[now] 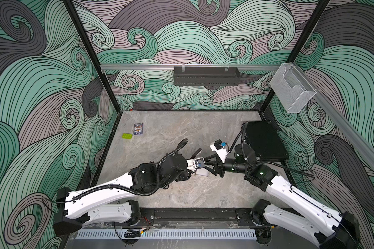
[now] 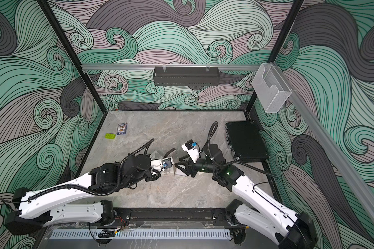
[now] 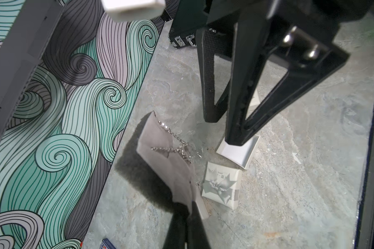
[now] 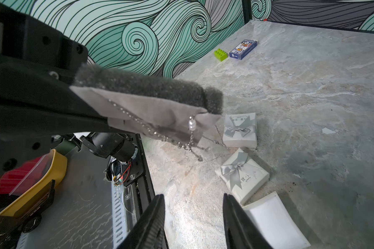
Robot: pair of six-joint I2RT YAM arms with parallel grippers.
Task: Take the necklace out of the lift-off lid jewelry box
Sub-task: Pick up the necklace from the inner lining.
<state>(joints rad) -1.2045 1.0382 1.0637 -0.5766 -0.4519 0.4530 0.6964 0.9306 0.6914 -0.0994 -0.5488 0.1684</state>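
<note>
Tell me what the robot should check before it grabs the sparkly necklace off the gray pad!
1. Grip: the left gripper is shut on the foam pad: ok.
2. Lifted out: the necklace is draped over the pad, clear of the box base: ok.
3. Helper ready: the right gripper is open and holds nothing: ok.
4. Necklace free of the pad: not ok, the chain hangs from it.
5. Chain hooked into the pad: cannot tell.
</note>
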